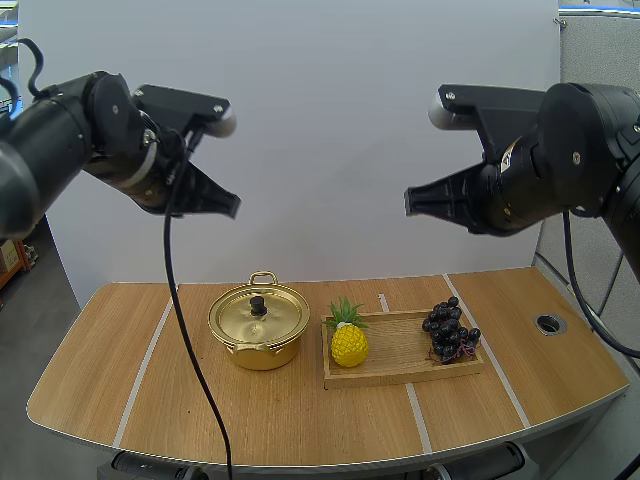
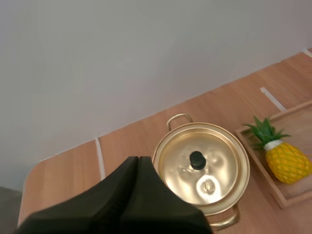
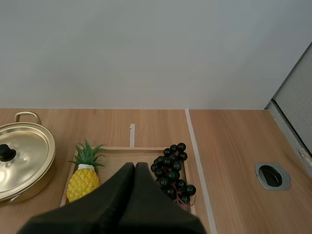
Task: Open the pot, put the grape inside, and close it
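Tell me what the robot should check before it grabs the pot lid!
1. Lid sits on the pot, knob free: ok.
2. Left gripper open for the knob: not ok, shut.
3. Right gripper open for the grapes: not ok, shut.
4. Grapes uncovered in the wooden tray: ok.
5. Pineapple apart from the grapes: ok.

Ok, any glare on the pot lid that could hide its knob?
Left wrist view: one bright reflection on the lid beside the black knob, knob itself plain. High view: lid evenly lit, knob distinct. Right wrist view: no strong glare on the lid.
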